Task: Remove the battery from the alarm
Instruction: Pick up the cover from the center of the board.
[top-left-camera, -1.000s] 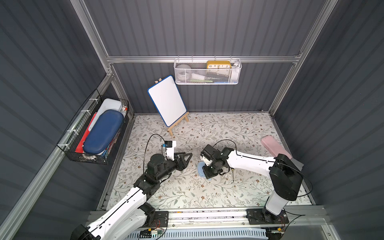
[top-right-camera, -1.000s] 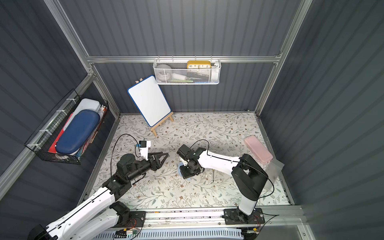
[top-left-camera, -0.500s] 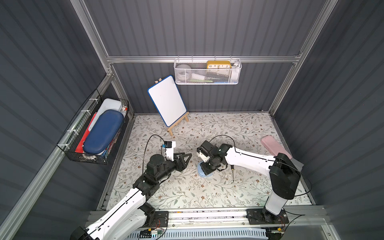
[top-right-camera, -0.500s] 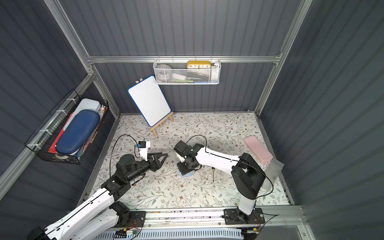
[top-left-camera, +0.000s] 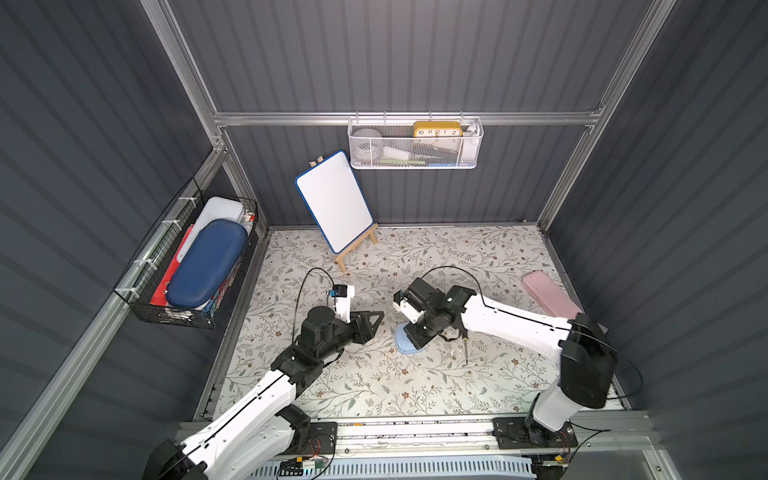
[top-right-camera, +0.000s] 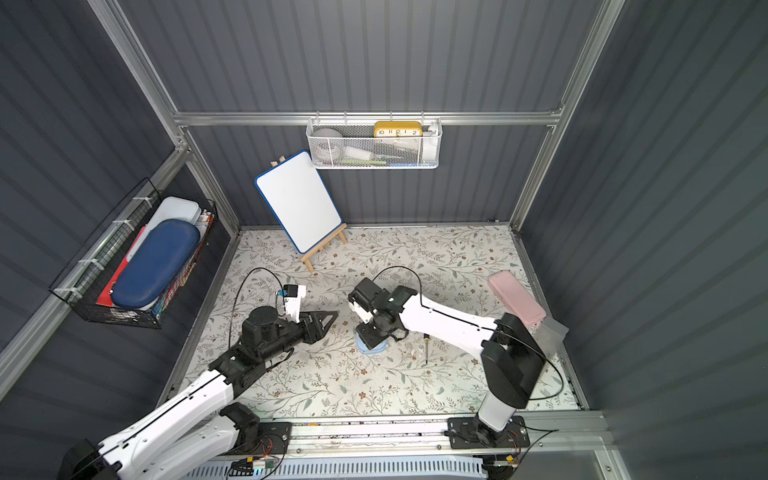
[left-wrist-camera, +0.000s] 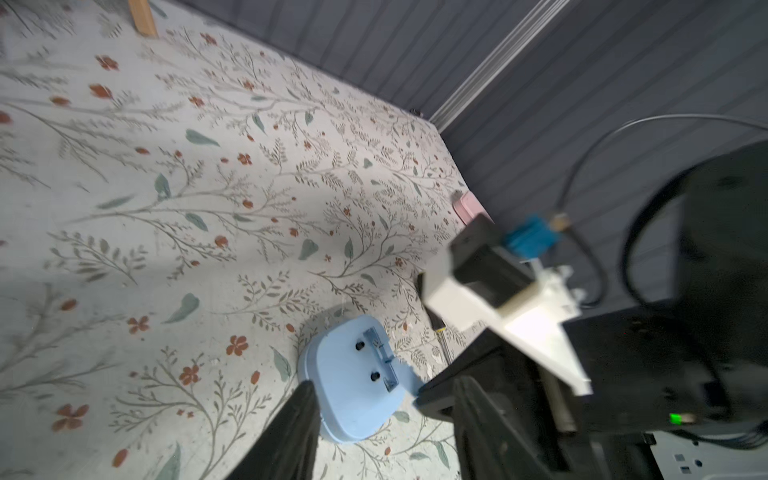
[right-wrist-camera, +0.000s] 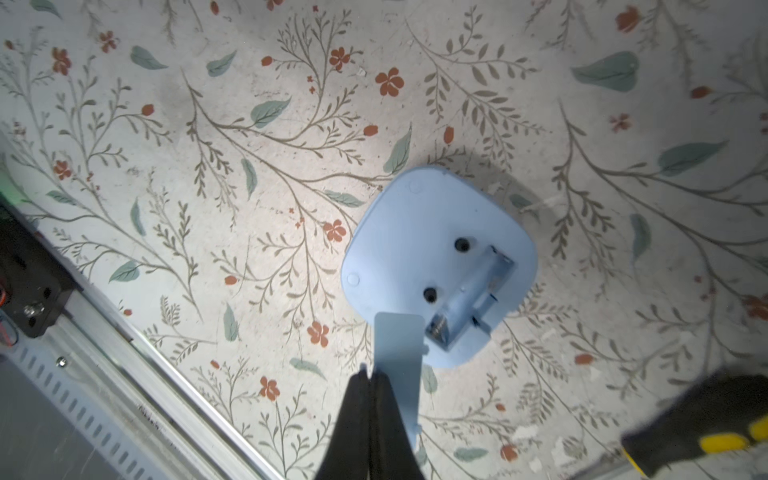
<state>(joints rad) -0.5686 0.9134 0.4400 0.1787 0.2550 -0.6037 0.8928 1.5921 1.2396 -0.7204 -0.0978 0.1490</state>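
The light-blue alarm (right-wrist-camera: 415, 232) lies face down on the floral mat, its back up and its battery slot (right-wrist-camera: 469, 291) uncovered. I see metal contacts in the slot but no battery; the battery is hidden or out of view. My right gripper (right-wrist-camera: 370, 376) is shut, pinching the flat light-blue cover piece (right-wrist-camera: 399, 345) just above the alarm's edge. In both top views it hangs over the alarm (top-left-camera: 405, 344) (top-right-camera: 376, 348). My left gripper (left-wrist-camera: 386, 399) stands open and empty beside the alarm (left-wrist-camera: 353, 395), close to its left (top-left-camera: 374, 320).
A screwdriver (top-left-camera: 465, 352) with a black and yellow handle (right-wrist-camera: 706, 428) lies on the mat just right of the alarm. A pink case (top-left-camera: 548, 291) sits at the right wall, a whiteboard easel (top-left-camera: 334, 203) at the back. Wire baskets (top-left-camera: 415, 145) hang on the walls.
My right wrist has shifted a little over the alarm, still shut on the cover. The left arm has barely moved, its fingers standing slightly closer together.
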